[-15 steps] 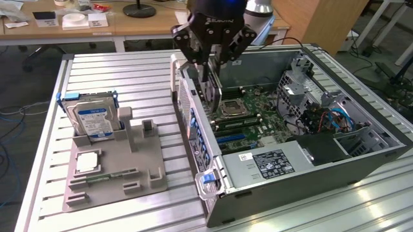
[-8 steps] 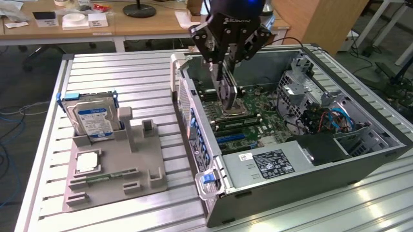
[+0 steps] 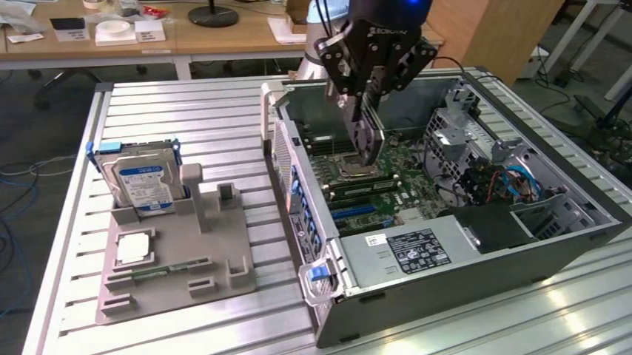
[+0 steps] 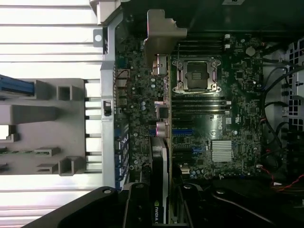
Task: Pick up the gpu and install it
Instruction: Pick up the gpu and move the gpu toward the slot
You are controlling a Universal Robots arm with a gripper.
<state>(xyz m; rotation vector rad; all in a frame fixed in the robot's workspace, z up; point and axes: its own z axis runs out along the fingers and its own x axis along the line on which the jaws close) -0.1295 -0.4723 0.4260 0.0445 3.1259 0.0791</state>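
Note:
The gpu (image 3: 368, 137), a thin dark card, hangs on edge from my gripper (image 3: 363, 103), which is shut on its upper end. It hovers over the open computer case (image 3: 296, 185), above the motherboard (image 3: 395, 174) and the processor socket (image 3: 354, 168). In the wrist view the gpu (image 4: 160, 156) appears edge-on, running from my gripper (image 4: 161, 206) out to its pale metal bracket (image 4: 161, 33), alongside the case's rear wall. Its lower edge looks apart from the board, though I cannot tell by how much.
A grey parts fixture (image 3: 177, 251) on the slatted table holds a silver hard drive with a blue-white label (image 3: 143, 185). Inside the case are a power supply (image 3: 415, 248), drive cage (image 3: 459, 133) and cables (image 3: 513, 181). A heatsink (image 4: 221, 150) sits on the board.

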